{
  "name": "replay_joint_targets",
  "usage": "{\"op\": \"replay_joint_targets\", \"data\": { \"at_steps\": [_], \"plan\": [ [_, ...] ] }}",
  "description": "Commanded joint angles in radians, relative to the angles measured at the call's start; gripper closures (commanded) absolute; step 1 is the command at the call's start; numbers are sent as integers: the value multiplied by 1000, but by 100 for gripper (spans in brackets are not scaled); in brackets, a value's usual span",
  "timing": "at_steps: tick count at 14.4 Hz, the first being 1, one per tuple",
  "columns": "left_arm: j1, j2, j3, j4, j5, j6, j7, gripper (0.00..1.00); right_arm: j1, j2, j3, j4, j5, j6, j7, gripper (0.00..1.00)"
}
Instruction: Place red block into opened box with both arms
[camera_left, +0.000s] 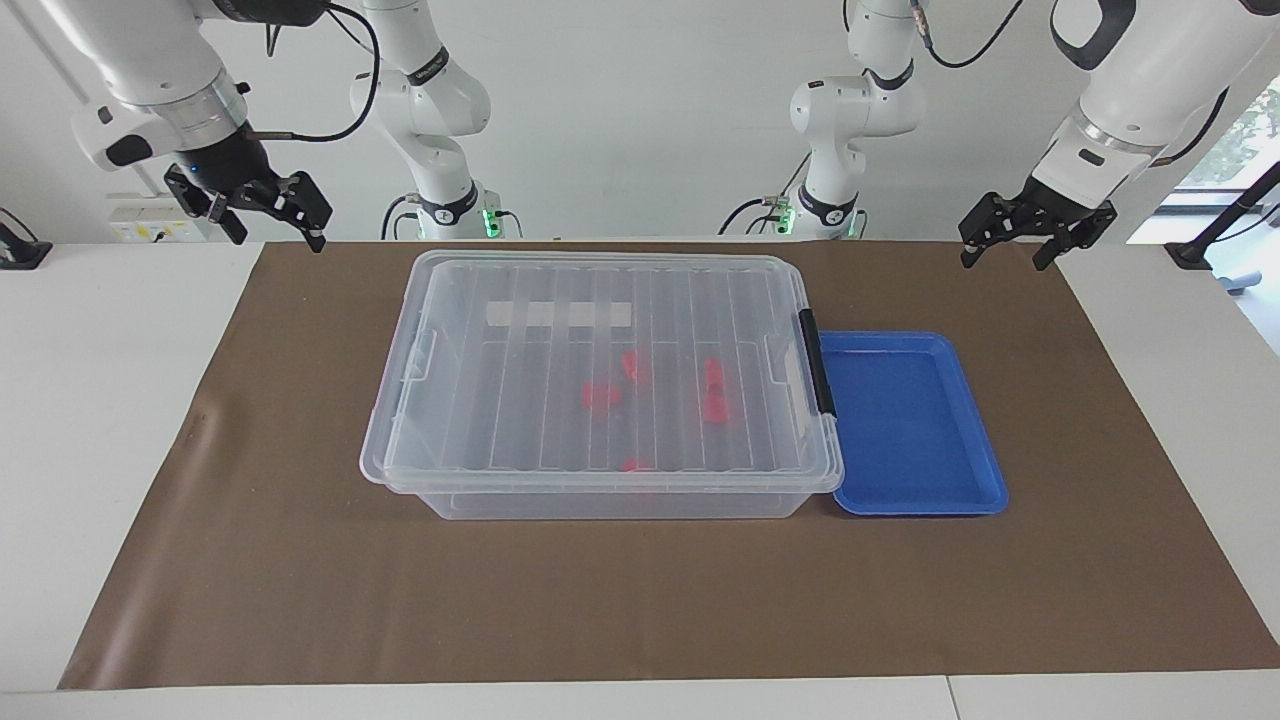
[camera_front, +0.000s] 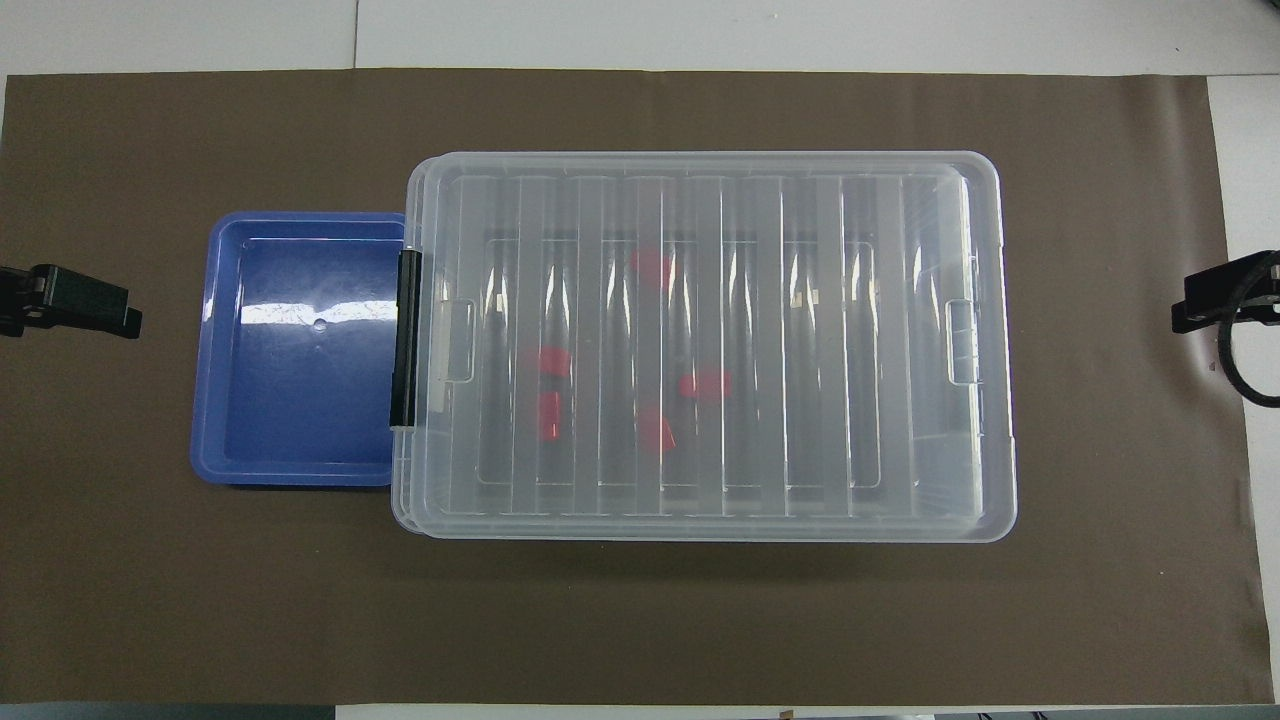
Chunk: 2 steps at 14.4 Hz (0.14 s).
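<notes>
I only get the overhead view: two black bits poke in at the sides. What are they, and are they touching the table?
Observer: They are the grippers. The facing view shows the left gripper up in the air above the table at the left arm's end, open and holding nothing.
Operator: And the other one?
Observer: The right gripper also hangs in the air, at the right arm's end, open and empty.
Operator: Is the box tall?
Observer: The facing view shows the box from the side, its wall below the lid; it stands taller than the blue tray beside it.
</notes>
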Motion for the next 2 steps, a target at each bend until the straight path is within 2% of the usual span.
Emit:
{"op": "replay_joint_targets", "data": {
  "at_steps": [1, 2],
  "plan": [
    [-2, -7, 7, -7, -7, -10, 6, 0, -7, 13, 3, 20, 15, 3, -18, 0],
    [-7, -7, 7, -7, -7, -10, 6, 0, -7, 13, 3, 20, 15, 3, -18, 0]
  ]
}}
